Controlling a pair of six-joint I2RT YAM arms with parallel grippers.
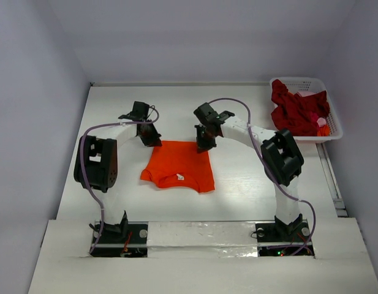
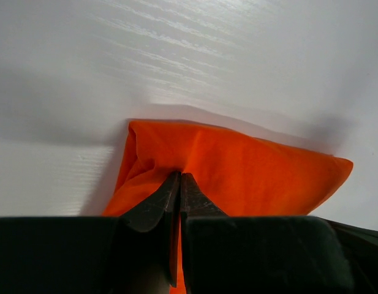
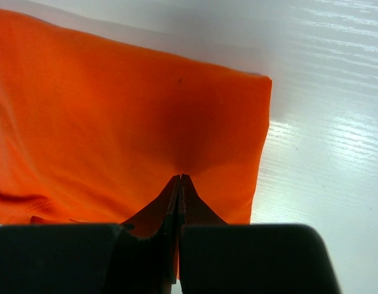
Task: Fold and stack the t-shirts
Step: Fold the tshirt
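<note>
Top view: a bright orange t-shirt [image 1: 179, 165] lies flat on the counter [image 1: 238, 184], collar toward the arm bases, its long axis left to right. A dark red t-shirt [image 1: 296, 110] sits crumpled in the basket [image 1: 299, 79].
Left wrist: the left tool [image 2: 180, 184] is pinched closed on an orange corner.
Right wrist: the right tool [image 3: 179, 184] is clamped on the orange edge.

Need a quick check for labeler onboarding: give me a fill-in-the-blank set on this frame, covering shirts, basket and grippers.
1. The left gripper and right gripper are both ____ on the orange t-shirt.
2. The dark red t-shirt lies ____ the white basket.
3. That basket stands at the far ____ corner of the table.

Missing words: shut; inside; right.
</note>
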